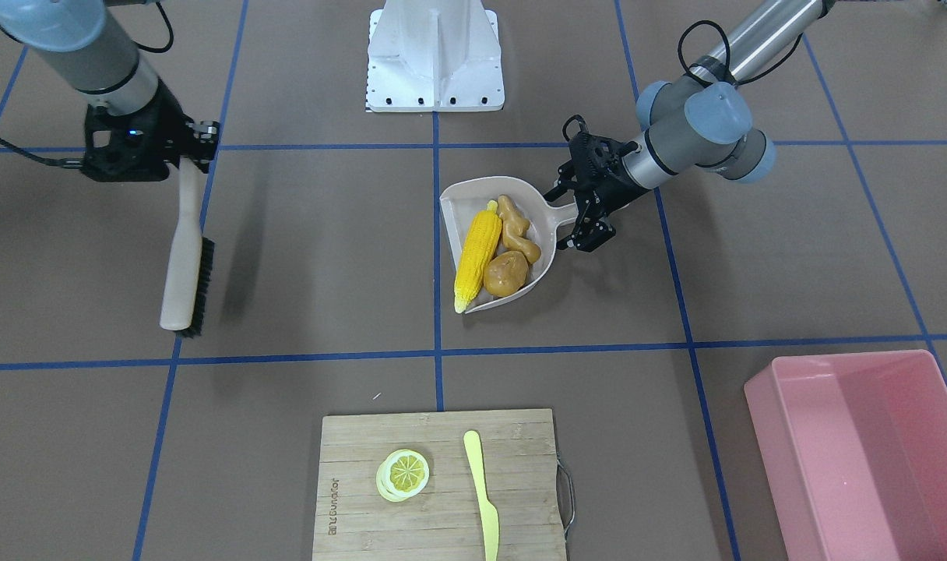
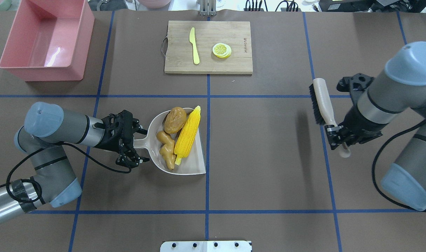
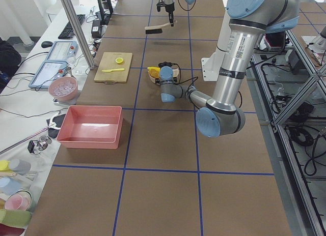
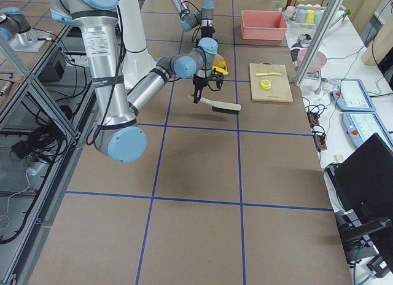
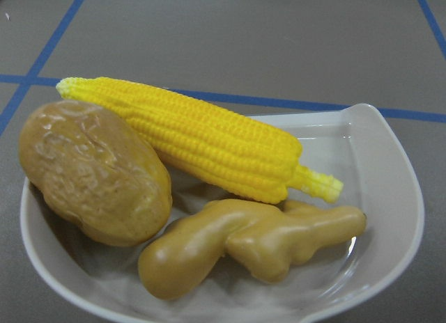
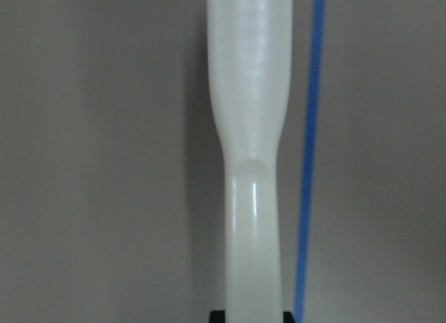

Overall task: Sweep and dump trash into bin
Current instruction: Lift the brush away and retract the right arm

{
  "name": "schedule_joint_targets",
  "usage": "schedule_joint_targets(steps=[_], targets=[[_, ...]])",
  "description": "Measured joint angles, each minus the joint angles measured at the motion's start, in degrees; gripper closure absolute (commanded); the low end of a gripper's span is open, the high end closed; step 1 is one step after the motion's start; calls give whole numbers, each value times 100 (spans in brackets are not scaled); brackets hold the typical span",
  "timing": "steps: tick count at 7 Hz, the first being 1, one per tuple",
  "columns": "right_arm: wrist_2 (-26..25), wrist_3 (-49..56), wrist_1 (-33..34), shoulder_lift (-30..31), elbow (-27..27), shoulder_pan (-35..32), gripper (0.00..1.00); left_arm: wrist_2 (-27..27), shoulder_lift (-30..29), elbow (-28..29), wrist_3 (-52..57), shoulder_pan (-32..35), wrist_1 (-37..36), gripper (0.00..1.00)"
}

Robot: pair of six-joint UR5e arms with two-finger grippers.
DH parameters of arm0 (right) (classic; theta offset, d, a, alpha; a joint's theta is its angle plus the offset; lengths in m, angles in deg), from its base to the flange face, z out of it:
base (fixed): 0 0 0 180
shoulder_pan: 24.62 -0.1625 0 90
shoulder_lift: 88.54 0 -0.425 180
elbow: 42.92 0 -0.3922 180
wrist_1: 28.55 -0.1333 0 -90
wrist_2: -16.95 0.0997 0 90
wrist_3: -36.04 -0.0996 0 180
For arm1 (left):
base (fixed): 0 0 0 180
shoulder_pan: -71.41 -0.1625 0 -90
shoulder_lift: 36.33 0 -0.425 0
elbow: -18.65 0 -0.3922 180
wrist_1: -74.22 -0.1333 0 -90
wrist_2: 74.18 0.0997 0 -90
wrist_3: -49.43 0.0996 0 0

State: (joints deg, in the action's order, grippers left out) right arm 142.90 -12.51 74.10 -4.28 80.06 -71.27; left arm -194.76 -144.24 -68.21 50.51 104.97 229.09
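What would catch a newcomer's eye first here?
The beige dustpan at the centre, its handle between the left gripper's open fingers, carries a yellow corn cob, a ginger root and a potato. The right gripper holds a brush aloft; the pink bin sits at the far left corner.

Trash [image 2: 178, 136] gathered, bin [image 2: 41, 71] stood apart
You had the yellow corn cob [image 2: 187, 135], tan ginger root [image 2: 165, 148] and orange-brown potato lump [image 2: 174, 120] lying side by side in the dustpan [image 2: 195, 168]; the pink bin sat upright, well away.
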Motion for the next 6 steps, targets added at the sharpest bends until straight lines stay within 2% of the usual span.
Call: schedule_joint_targets(steps=[1, 2, 4, 6], targets=[[4, 460, -313, 597, 9, -297, 100, 0, -12, 1, 0, -2, -16, 3], [25, 864, -623, 1145, 6, -545, 100, 0, -16, 1, 3, -1, -51, 9], [101, 1404, -1342, 2077, -53, -897, 100, 0, -19, -3, 6, 2, -75, 37], [204, 1545, -2316, 2667, -348, -1106, 100, 5, -20, -17, 10, 2, -79, 53]])
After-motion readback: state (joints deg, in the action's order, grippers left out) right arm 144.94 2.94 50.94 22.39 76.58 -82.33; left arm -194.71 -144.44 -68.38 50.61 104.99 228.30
